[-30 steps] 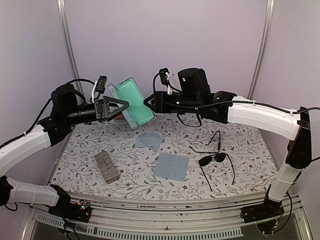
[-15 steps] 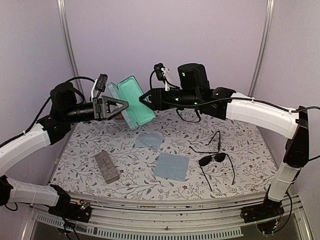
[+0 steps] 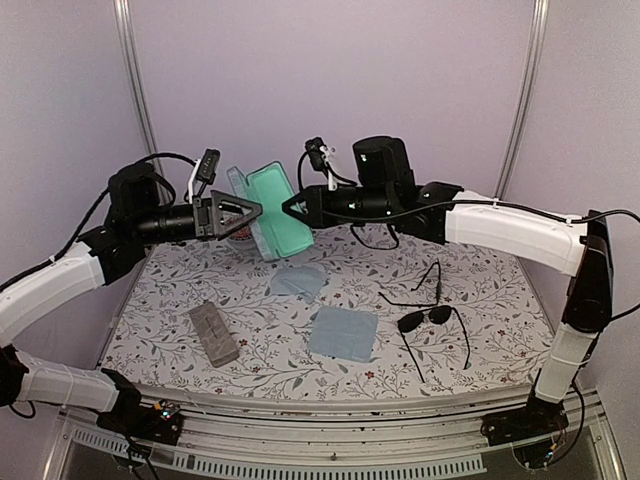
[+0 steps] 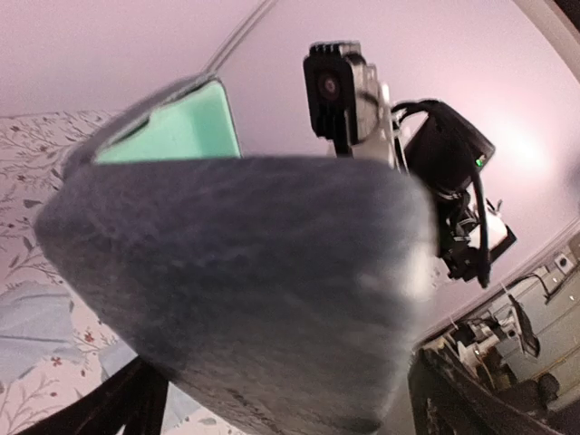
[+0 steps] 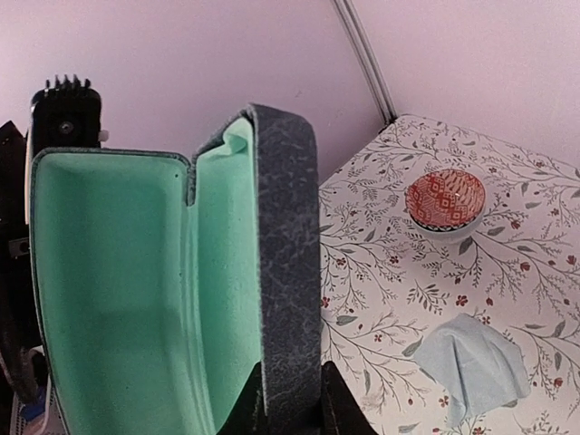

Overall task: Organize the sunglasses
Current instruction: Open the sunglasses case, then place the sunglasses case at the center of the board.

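Note:
An open blue-grey case [image 3: 272,210] with mint-green lining is held in the air between both arms, above the far left of the table. My left gripper [image 3: 248,211] is open at one shell, whose grey outside [image 4: 245,290] fills the left wrist view. My right gripper [image 3: 291,206] is shut on the other shell's rim [image 5: 290,254], one fingertip [image 5: 256,412] on each side of the wall. The sunglasses lie on the table at the right: a dark aviator pair [image 3: 430,319] and a thin wire pair [image 3: 431,277] behind it.
Two light blue cloths lie mid-table, one flat [image 3: 343,333] and one crumpled [image 3: 298,281], the crumpled one also in the right wrist view [image 5: 471,362]. A tan-grey closed case [image 3: 213,333] lies front left. A small red patterned bowl [image 5: 445,201] stands at the far left.
The open case has stayed at about the same height. The right gripper has moved slightly left, and the case now stands more upright.

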{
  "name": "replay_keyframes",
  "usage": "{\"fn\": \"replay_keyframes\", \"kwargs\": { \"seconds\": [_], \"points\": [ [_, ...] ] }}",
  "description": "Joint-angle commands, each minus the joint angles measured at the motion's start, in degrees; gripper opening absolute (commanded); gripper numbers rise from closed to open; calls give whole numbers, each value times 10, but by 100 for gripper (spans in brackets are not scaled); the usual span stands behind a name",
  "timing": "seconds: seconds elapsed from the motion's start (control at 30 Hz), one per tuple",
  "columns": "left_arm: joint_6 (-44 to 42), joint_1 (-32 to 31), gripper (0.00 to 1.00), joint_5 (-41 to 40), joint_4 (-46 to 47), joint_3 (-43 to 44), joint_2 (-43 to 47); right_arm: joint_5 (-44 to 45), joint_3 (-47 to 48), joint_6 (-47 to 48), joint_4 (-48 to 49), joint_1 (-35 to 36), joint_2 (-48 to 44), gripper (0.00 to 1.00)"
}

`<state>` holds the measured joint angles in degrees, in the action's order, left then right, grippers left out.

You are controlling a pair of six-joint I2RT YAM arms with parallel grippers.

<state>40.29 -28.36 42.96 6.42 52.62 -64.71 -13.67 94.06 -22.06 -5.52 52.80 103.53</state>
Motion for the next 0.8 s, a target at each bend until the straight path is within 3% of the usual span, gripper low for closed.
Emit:
{"fn": "replay_keyframes", "kwargs": {
  "seconds": [0.0,0.33,0.53,0.77],
  "points": [
    [-39,14,98,-105,-42,12,-9,63,-23,-88,24,-15,2,13],
    [-110,38,98,-246,-64,-11,11,264,-95,-293,-13,-70,38,14],
    [-133,38,97,-252,-74,-26,2,295,-96,-384,-32,-108,100,14],
    [-121,38,96,-230,-35,-63,4,319,-43,-422,-82,-119,192,14]
  ]
}}
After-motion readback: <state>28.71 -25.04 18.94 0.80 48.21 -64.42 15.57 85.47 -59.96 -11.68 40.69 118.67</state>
